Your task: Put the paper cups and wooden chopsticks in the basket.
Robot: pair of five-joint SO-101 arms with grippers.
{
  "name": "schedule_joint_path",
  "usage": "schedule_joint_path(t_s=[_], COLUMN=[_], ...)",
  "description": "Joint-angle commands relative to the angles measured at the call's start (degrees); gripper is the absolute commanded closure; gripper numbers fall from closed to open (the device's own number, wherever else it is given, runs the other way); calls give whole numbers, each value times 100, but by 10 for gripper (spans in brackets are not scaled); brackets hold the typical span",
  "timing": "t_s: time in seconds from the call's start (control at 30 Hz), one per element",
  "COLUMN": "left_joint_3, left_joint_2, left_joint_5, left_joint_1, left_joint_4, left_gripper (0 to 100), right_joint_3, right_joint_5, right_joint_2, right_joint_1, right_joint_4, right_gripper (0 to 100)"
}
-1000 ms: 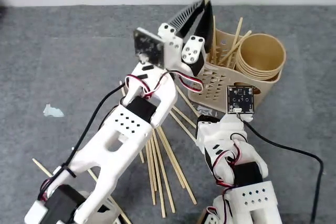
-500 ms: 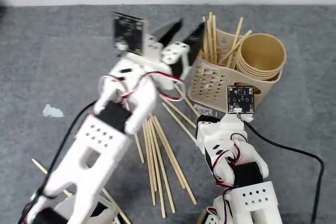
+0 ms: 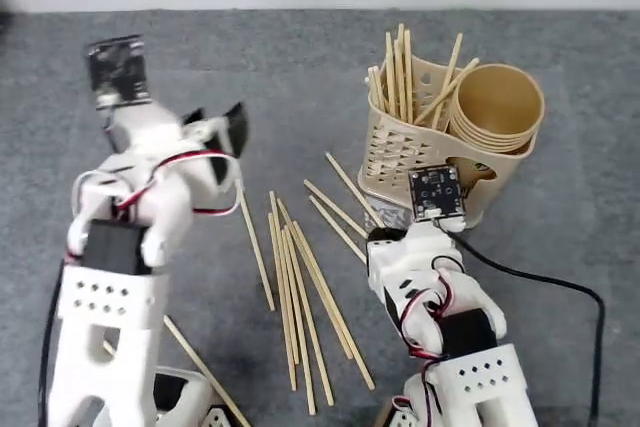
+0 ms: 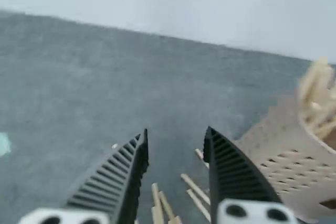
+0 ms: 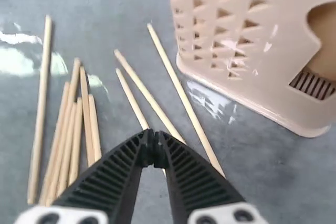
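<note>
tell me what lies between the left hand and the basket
In the high view, loose wooden chopsticks lie on the table between left hand and basket.

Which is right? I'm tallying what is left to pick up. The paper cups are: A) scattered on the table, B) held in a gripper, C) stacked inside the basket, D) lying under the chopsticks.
C: the paper cups stand nested together in one end of the basket, while loose chopsticks lie beside it.

Your gripper (image 5: 154, 141), jaws pressed together, hangs over loose chopsticks (image 5: 143, 87) beside the basket (image 5: 247, 40); a bundle (image 5: 73, 124) lies farther from it.
</note>
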Motion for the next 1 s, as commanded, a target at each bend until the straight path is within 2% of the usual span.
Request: schedule_joint_path(t_s=[0.0, 0.23, 0.4, 0.6, 0.73, 0.97], left_joint_3=[602, 2677, 3741, 4470, 4716, 5042], left_joint_2=[-484, -1600, -2330, -2541, -2549, -2549], left_joint_5=[35, -211, -273, -255, -246, -246], left_joint_1=[-369, -888, -1011, -1204, -1679, -2040], left_joint_4=[-26, -879, -1002, -1037, -1037, -1037], left_gripper=[831, 831, 831, 831, 830, 830], right_joint_3=[-721, -1952, -2892, -3824, -4484, -5178], right_joint_5=[387, 475, 220, 193, 193, 193], right_joint_2=[101, 2132, 3829, 5525, 6519, 7512], right_joint_1=[-215, -919, -1182, -1710, -1833, -2044], right_joint_4=[453, 1112, 1042, 813, 848, 848], right_gripper=[986, 941, 926, 924, 924, 924])
